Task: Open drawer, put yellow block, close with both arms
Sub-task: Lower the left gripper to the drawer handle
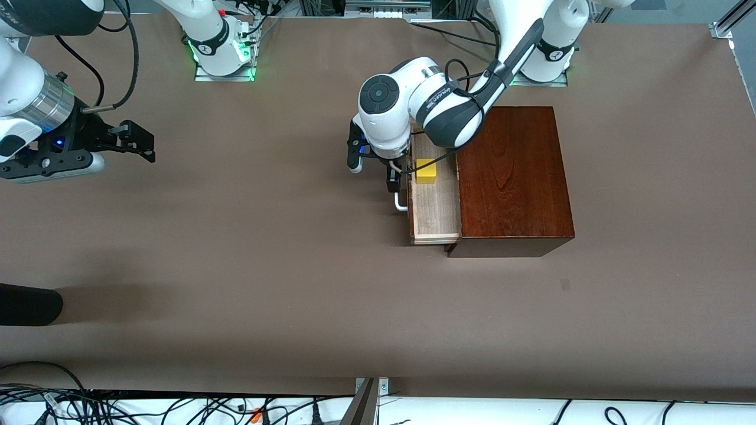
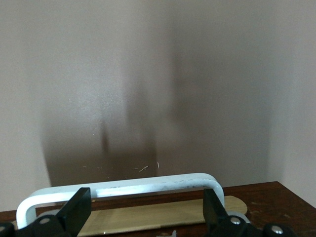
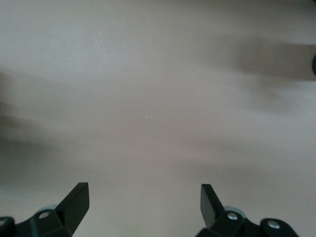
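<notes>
The drawer [image 1: 436, 206] stands pulled out of the box [image 1: 512, 177] toward the right arm's end of the table, and the block [image 1: 426, 171] already lies on its pale floor, close to the drawer front and about midway along it. So judged from this, opening and loading are done and only the closing is left. The left gripper [image 2: 143, 210] hangs right at the drawer front, its jaws spread wide with nothing between them; in the left wrist view the handle [image 2: 118, 190] runs across just ahead of the fingertips [image 2: 79, 205], neither of which clasps it. That placement suits a push on the front, though whether anything touches the wood cannot be told. The right gripper [image 1: 127, 141] waits over bare table [image 1: 266, 248] well apart from the box, at its own arm's end, jaws also wide and empty, as the right wrist view confirms. A two-armed close would need it brought across to the drawer front.
</notes>
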`<action>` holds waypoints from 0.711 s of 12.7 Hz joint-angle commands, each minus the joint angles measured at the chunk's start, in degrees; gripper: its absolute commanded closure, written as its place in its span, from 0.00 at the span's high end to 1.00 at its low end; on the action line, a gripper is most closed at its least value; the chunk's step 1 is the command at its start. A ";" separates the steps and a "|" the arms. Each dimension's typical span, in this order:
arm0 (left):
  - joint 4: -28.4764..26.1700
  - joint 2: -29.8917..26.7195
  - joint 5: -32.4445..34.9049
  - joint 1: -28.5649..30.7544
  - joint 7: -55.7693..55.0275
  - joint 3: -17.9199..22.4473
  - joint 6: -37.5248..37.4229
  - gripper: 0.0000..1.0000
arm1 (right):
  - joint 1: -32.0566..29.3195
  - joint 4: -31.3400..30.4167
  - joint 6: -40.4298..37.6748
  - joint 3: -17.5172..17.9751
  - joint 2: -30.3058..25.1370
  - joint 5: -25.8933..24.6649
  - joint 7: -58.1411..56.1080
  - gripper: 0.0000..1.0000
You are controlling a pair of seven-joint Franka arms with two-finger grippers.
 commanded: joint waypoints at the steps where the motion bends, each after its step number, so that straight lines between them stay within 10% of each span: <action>1: 1.50 0.69 1.66 -0.19 2.87 0.79 -1.15 1.00 | 0.22 -0.21 -1.11 -0.15 -1.04 1.39 1.82 1.00; 9: 1.68 0.17 1.75 2.09 5.78 1.23 -7.04 1.00 | 0.31 -0.21 -0.58 0.12 -0.95 1.31 2.44 1.00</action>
